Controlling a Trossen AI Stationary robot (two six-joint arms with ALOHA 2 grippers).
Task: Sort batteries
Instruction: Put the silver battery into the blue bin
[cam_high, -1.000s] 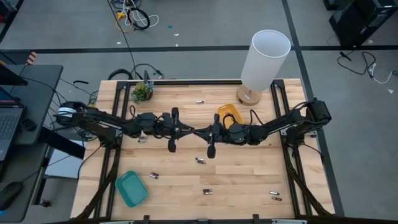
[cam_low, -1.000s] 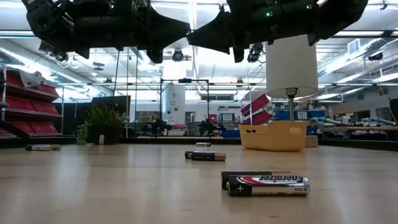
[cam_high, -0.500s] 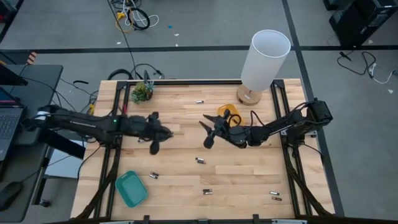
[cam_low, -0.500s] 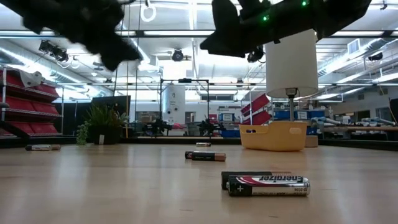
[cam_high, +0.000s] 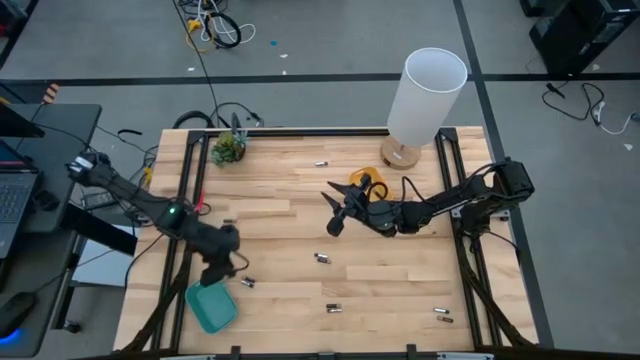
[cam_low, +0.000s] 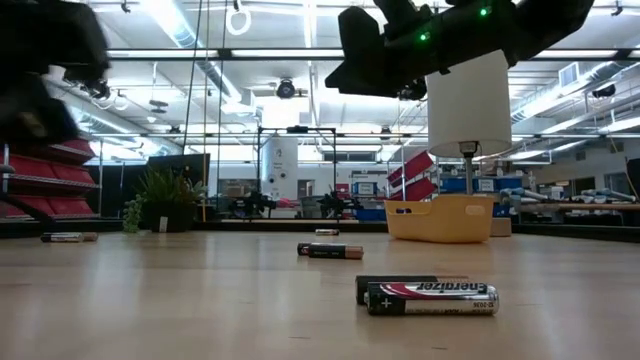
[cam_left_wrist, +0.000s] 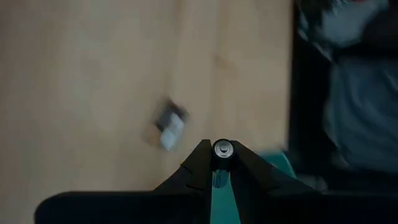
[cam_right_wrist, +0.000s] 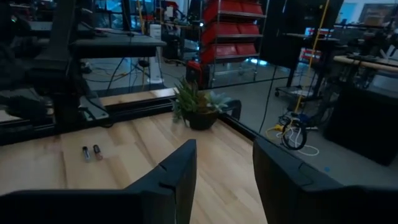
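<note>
My left gripper (cam_high: 222, 268) hangs over the table's near left part, just beyond the teal tray (cam_high: 210, 305), and is shut on a small battery (cam_left_wrist: 222, 149) seen end-on. The tray also shows in the left wrist view (cam_left_wrist: 273, 159). My right gripper (cam_high: 335, 215) is open and empty above the table's middle, beside the yellow tray (cam_high: 370, 185). Loose batteries lie on their sides on the wood, among them one (cam_high: 321, 258) at the middle, one (cam_high: 247, 282) near the teal tray and one (cam_high: 333, 308) toward the near edge. My left gripper pinches the battery between its two fingertips (cam_left_wrist: 200, 163). The battery's round silvery end (cam_left_wrist: 222, 148) faces out past the tips. The fingers point down at the table from above. The battery is lifted clear of the wood.
A white lamp (cam_high: 425, 100) stands at the far right, and a small plant (cam_high: 228, 148) at the far left. More batteries lie at the far edge (cam_high: 321, 163), the near right (cam_high: 442, 315) and close in the low view (cam_low: 430, 297). Black frame rails (cam_high: 180, 230) run along both sides.
My left gripper has drawn away from the right gripper at the table's middle, gone toward the left and near edges to the teal tray, and tipped to point down. My right gripper has pulled back a little toward the yellow tray and stayed there.
</note>
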